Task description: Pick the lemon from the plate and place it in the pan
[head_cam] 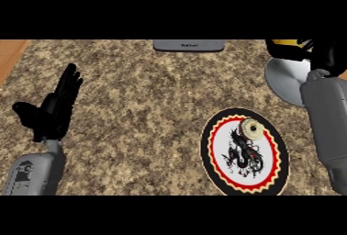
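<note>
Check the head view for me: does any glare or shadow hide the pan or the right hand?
Head view: light is even, no glare on the counter; no heavy shadow over the pan, though the right forearm covers its right side; the black right hand, curled round the yellow lemon, is cut by the top edge, so only part shows.

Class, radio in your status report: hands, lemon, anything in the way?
Left hand open, resting at left. Right hand curled on lemon over pan. Pale ring on plate; nothing between lemon and pan.
</note>
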